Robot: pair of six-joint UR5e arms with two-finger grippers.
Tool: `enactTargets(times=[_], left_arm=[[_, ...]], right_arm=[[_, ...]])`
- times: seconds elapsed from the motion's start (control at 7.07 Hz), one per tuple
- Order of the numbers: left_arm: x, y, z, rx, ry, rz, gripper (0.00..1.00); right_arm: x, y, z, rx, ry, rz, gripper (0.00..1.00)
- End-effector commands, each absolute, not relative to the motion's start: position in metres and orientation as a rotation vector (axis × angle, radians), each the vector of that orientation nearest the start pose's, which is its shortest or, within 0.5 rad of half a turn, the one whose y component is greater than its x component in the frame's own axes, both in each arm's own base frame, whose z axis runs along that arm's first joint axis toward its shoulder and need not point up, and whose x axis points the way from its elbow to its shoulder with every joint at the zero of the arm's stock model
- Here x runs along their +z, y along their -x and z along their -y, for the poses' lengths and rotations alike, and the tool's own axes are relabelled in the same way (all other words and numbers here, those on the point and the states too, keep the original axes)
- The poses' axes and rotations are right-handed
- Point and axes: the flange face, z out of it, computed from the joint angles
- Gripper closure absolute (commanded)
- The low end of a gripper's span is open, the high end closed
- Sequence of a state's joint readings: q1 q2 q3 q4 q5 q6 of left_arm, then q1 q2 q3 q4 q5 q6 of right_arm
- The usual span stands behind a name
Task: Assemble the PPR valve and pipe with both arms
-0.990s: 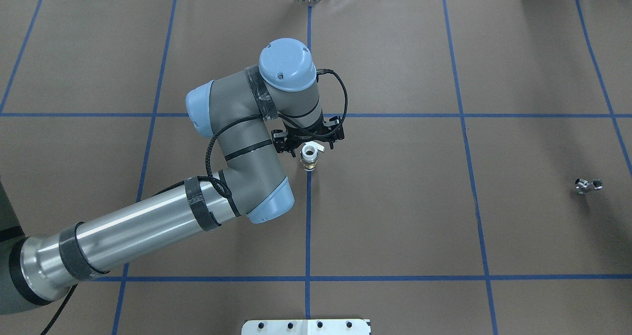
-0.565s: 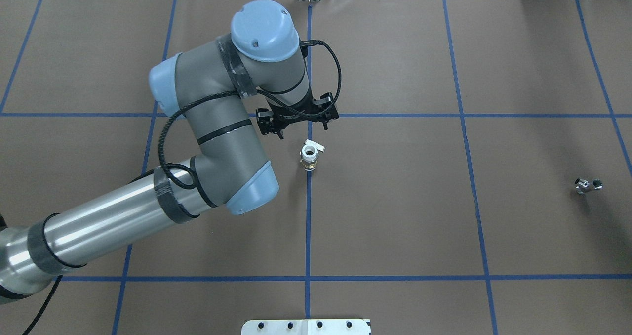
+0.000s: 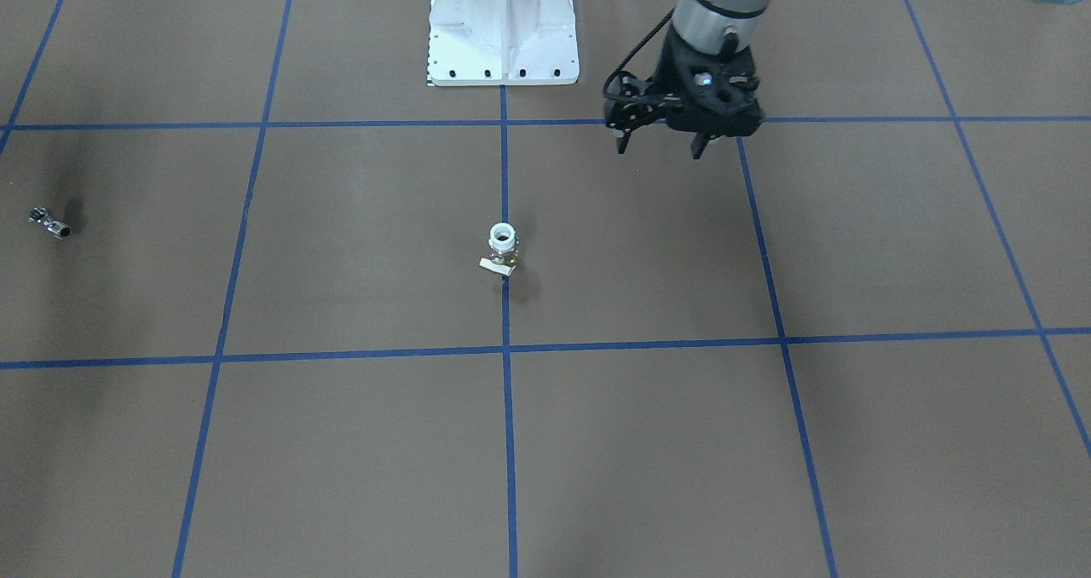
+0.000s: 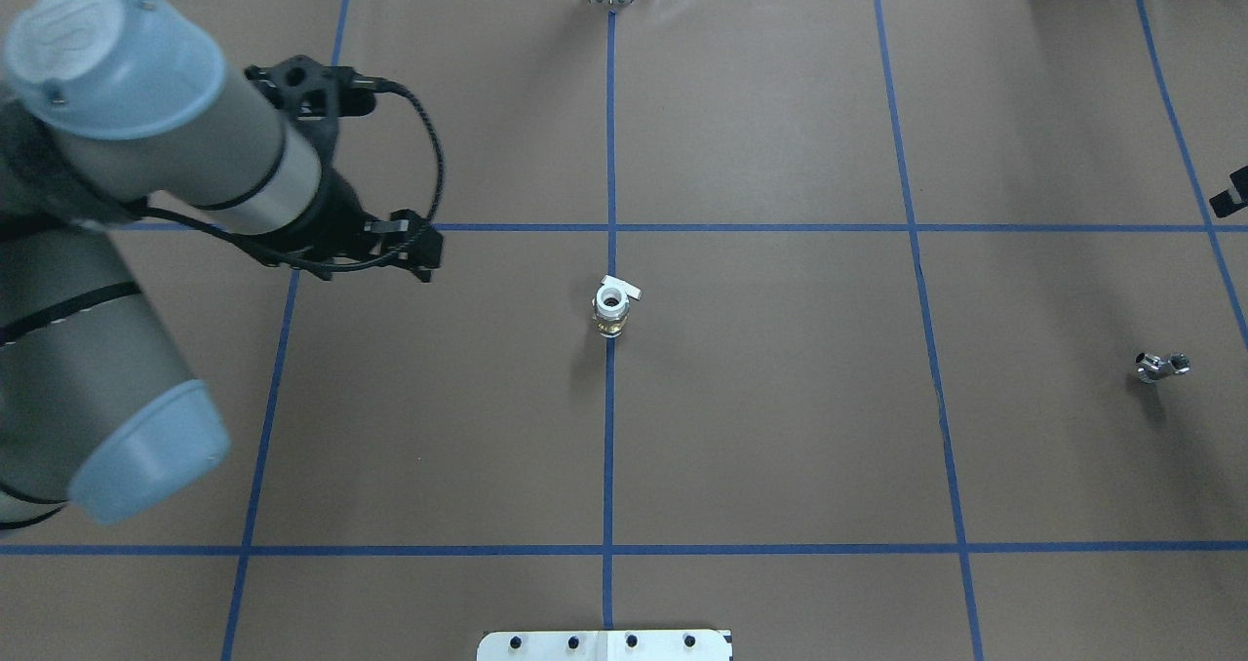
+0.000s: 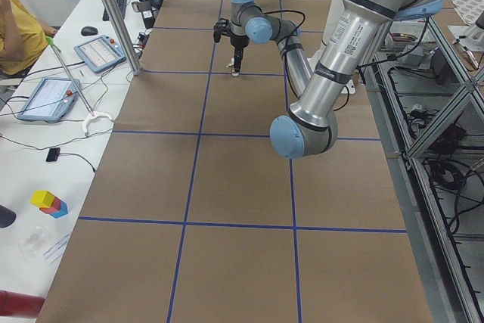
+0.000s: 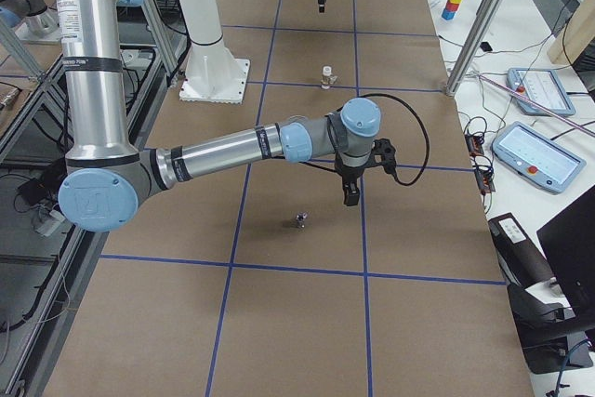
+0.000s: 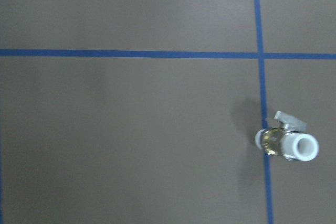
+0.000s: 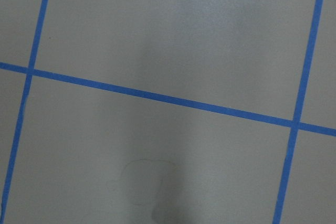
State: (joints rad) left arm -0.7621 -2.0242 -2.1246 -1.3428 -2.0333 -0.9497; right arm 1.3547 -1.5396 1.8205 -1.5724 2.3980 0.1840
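Left pincer [image 3: 660, 146] is spread wide and empty. It hangs above the tabletop [image 4: 780, 447], off to the robot's left and well apart from the PPR valve [image 4: 610, 307].

The valve stands upright on the centre blue tape line [image 4: 607, 447] with its white collar up. Its flat tab points to the side away from the robot. Nothing touches it.

The pipe [image 4: 1160, 366] lies on the tabletop far over on the robot's right, well apart from the valve.

Right pincer [image 6: 351, 194] points down over the tabletop near the pipe, not touching it. Only a sliver of it shows at the overhead view's edge, so I can't tell if its jaws are wide or narrow.

White pedestal [image 3: 503, 24] sits at the robot-side edge.
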Motion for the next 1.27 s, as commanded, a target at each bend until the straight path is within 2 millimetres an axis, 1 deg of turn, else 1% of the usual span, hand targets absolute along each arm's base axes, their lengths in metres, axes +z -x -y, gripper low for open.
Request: enactTargets(times=[0.0,0.14,0.28,0.42,0.57,0.71,0.85,0.99,1.13], left_arm=[[0.304,-0.194,0.444,0.227,-0.235,-0.743,0.00],[0.346,-0.132,0.467,0.299,-0.246,-0.723,0.00],[0.395,-0.076,0.483,0.386,-0.249,-0.730,0.00],[0.450,-0.028,0.494,0.473,-0.256,-0.724,0.00],[0.484,-0.008,0.480,0.528,-0.249,-0.709,0.00],[0.483,-0.004,0.479,0.519,-0.253,-0.707,0.00],[0.483,-0.004,0.479,0.516,-0.252,-0.707,0.00],[0.479,-0.004,0.479,0.491,-0.249,-0.711,0.00],[0.477,-0.004,0.478,0.483,-0.250,-0.711,0.00]], right_arm=[[0.524,0.089,0.474,-0.080,-0.140,0.861,0.00],[0.530,0.119,0.456,-0.052,-0.156,0.878,0.00],[0.536,0.135,0.442,-0.053,-0.162,0.875,0.00],[0.548,0.141,0.430,-0.071,-0.173,0.847,0.00],[0.565,0.143,0.416,-0.090,-0.193,0.805,0.00],[0.582,0.137,0.407,-0.137,-0.209,0.798,0.00],[0.593,0.135,0.404,-0.182,-0.213,0.784,0.00],[0.602,0.134,0.403,-0.185,-0.206,0.773,0.00],[0.621,0.136,0.404,-0.226,-0.195,0.759,0.00]])
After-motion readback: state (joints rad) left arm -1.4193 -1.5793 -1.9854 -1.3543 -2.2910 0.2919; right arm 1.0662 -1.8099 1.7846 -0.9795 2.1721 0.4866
